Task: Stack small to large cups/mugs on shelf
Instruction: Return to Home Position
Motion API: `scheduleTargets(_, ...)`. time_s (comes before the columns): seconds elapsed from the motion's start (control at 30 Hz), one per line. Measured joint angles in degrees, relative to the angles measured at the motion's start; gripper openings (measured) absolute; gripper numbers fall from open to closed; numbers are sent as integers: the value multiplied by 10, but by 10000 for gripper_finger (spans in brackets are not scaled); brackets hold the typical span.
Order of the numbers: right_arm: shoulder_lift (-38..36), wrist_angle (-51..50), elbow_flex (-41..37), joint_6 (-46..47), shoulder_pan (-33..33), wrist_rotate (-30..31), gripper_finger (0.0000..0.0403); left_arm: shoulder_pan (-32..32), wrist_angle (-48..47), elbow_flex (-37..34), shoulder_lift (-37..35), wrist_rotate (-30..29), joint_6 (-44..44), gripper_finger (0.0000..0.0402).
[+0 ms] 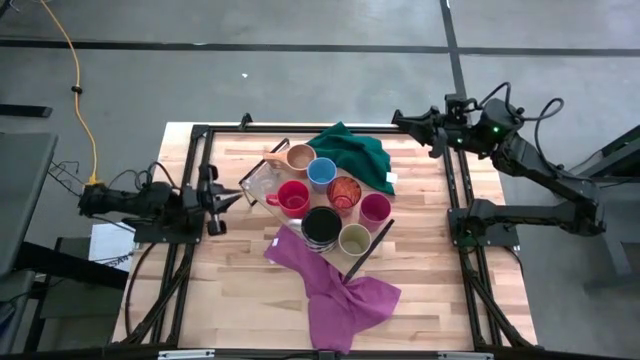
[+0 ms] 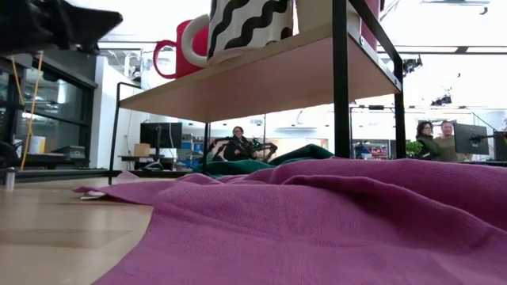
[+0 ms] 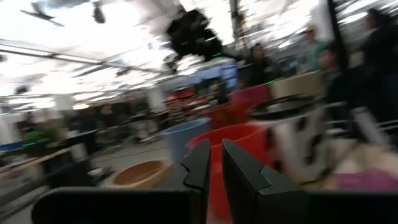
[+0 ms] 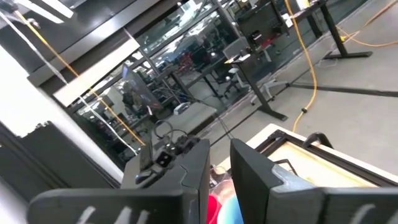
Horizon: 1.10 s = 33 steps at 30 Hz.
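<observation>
Standing on the wooden table (image 1: 230, 290), the shelf (image 2: 261, 83) holds cups (image 1: 293, 197); left tool (image 1: 236, 197) and right tool (image 1: 399, 118) pinched together, people (image 2: 432, 141) beyond.

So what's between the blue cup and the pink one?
An orange patterned cup, between the blue cup and pink cup in the overhead view.

floor: I see grey concrete floor (image 1: 300, 60) with dark seams across the top of the overhead frame | upper left: yellow lead (image 1: 76, 90) trailing down | low view: bright white ceiling (image 2: 444, 24), seated person (image 2: 238, 144) mid-frame, two people (image 2: 434, 136) far right by a monitor (image 2: 475, 138) | right wrist view: glass partitions (image 4: 174, 50), desks (image 4: 245, 59) centre
</observation>
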Motion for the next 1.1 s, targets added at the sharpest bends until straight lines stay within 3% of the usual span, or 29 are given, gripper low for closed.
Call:
scheduleTargets(0.27, 0, -5, 0, 0, -10, 0, 55, -18, -14, 0, 0, 125, -79, 31)
scheduleTargets(0.77, 0, -8, 0, 3, -12, 0, 55, -18, -20, -17, 1, 114, -74, 31)
scheduleTargets(1.1, 0, -8, 0, 0, -12, 11, 55, -17, -72, -16, 0, 209, -143, 31)
